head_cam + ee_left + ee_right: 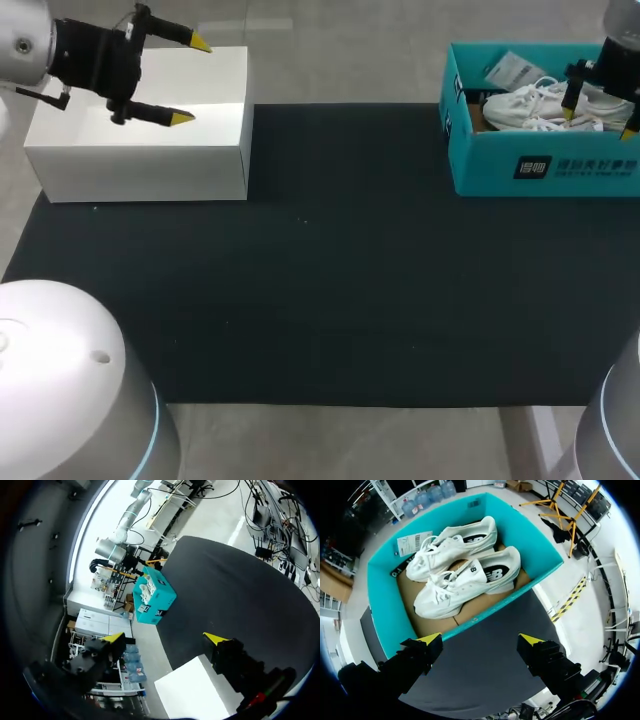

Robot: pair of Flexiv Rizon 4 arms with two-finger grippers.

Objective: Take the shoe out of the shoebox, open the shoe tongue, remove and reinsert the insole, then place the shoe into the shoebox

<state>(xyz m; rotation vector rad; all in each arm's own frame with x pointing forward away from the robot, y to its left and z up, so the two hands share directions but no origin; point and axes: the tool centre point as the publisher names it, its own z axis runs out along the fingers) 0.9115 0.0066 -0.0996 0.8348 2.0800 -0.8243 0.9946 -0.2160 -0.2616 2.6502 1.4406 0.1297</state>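
Head view: your teal shoebox (540, 165) sits far right on the black mat (330, 270); two white shoes (530, 105) lie inside it
Right wrist view: your right gripper (480, 639) hangs over the shoebox; fingers spread, holding nothing
Left side: your left gripper (190, 80) hovers over the white box (140, 150), far left; fingers spread

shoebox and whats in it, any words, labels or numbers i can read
shoebox front wall: white print, too blurred to read
paper tag inside it: barcode and small print, too small to read
shoes sides: dark logo patches, not legible
white box: no text
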